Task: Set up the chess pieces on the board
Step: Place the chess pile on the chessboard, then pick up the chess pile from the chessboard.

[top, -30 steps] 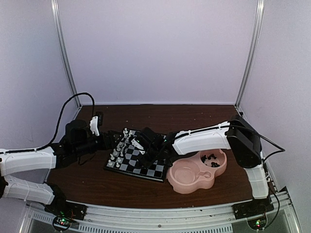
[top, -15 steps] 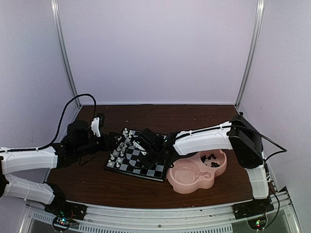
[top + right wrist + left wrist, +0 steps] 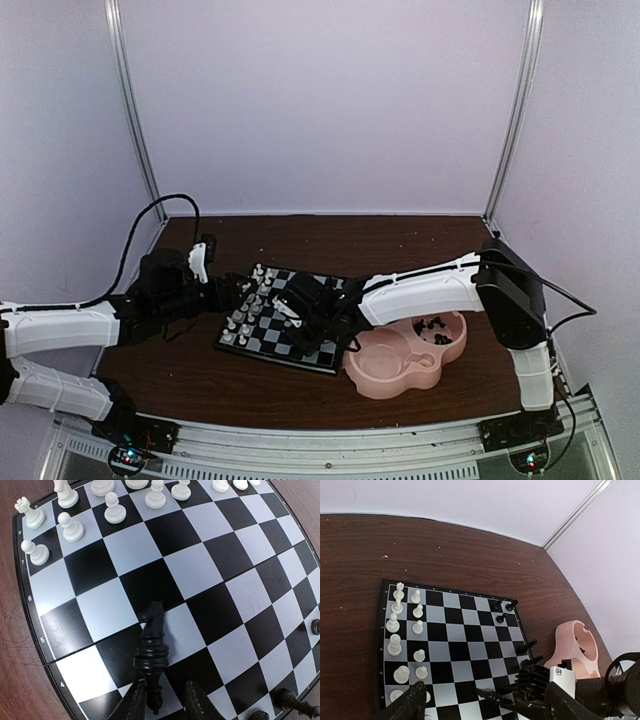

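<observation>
Board [image 3: 262, 340] sits mid-desk [image 3: 330, 235], pink dish [image 3: 395, 390] just beside its rt corner. White pieces [image 3: 395, 630] stand in 2 rows on its left side, a few black pieces [image 3: 502, 617] on rt side. Rt hand [image 3: 167, 692] is over board, fingers partly closed round a dark chessman [image 3: 152, 652]; can't tell if gripped. Left hand [image 3: 222, 290] is spread wide, empty, by board's left edge.

Black piece [image 3: 151, 645] one end visible between right gripper [image 3: 165, 702] fingers, themselves cut off at picture's bottom edge; dish [image 3: 385, 390] contents too small to identify.
</observation>
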Motion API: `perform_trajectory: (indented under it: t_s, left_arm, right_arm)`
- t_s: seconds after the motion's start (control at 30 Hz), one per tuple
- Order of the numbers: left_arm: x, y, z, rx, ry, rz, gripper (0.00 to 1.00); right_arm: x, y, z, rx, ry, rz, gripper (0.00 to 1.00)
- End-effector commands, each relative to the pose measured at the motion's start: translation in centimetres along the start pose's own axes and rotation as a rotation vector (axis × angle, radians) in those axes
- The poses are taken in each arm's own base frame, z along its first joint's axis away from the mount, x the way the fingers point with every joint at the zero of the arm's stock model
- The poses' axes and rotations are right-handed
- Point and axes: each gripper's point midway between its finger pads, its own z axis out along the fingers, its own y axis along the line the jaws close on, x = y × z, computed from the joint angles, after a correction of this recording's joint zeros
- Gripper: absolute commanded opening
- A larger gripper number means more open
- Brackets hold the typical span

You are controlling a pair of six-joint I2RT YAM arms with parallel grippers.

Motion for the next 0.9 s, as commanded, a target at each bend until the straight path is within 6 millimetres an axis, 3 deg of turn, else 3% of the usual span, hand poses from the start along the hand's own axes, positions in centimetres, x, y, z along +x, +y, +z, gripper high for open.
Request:
perform_trajectory:
  t_s: [0.0,0.33,0.47,0.87]
  left_arm:
    - [-1.0,-0.7,0.2,0.016,-0.024,0.025,0.81]
    - [-0.9,-0.7,0.4,0.019,-0.015,0.025,0.81]
    - [-0.9,-0.8,0.5,0.023,-0.011,0.024,0.82]
    - [-0.8,-0.9,0.6,0.027,-0.006,0.019,0.82]
  right_arm:
    - [-0.1,0.0,-1.4,0.002,-0.003,-0.003,0.31]
    - [0.2,0.4,-1.2,-0.022,0.004,-0.012,0.29]
    - [-0.1,0.8,-0.9,-0.041,-0.003,-0.032,0.34]
    - [-0.3,1.5,-0.3,-0.079,0.005,-0.035,0.28]
